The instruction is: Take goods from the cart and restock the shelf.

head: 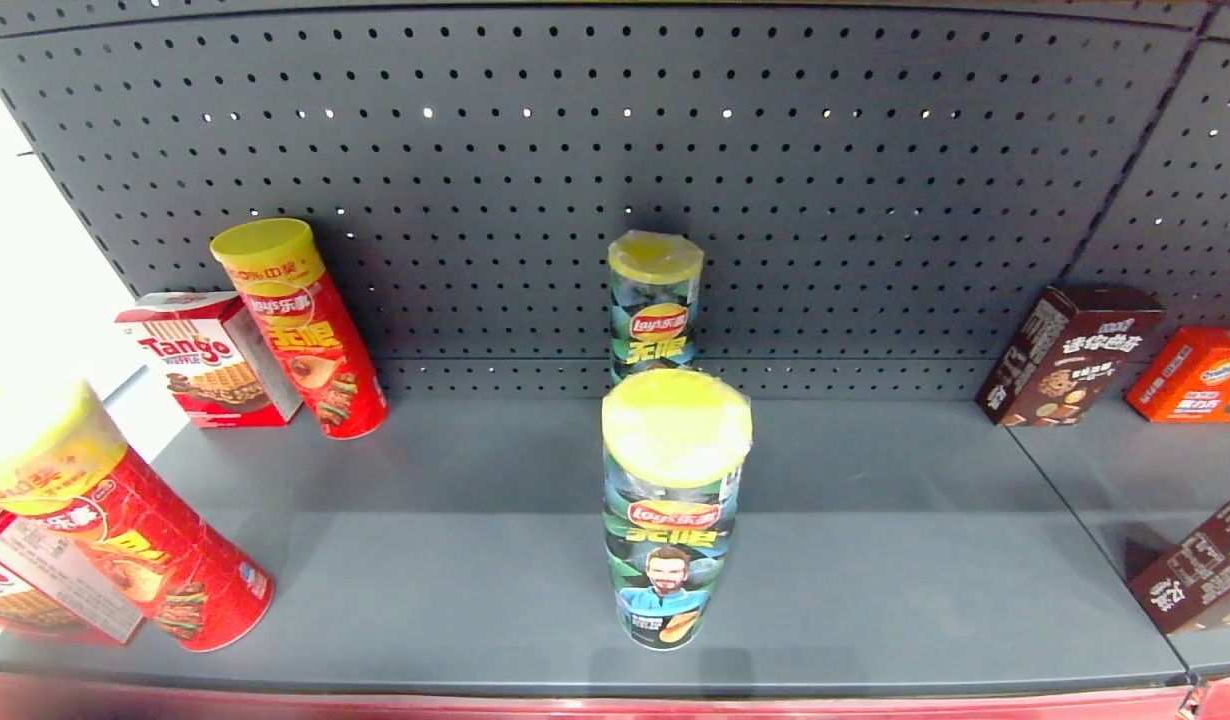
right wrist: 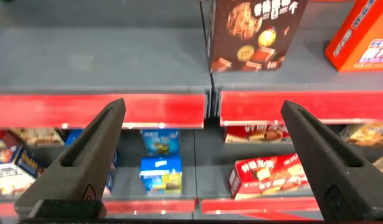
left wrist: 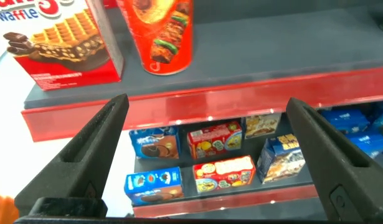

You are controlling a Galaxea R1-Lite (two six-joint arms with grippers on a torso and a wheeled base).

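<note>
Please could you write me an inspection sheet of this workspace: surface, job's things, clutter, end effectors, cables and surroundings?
Surface: grey shelf board with a red front edge, and a pegboard back.
Job's things: front green can and rear green can stand in line at the centre. Rear red can, front red can and wafer box are at the left. Brown box and orange box are at the right.
Clutter: nothing seen.
End effectors: left end effector open, empty. Right end effector open, empty. Both face the shelf's front edge.
Cables: nothing seen.
Surroundings: small boxes on lower shelves.
</note>
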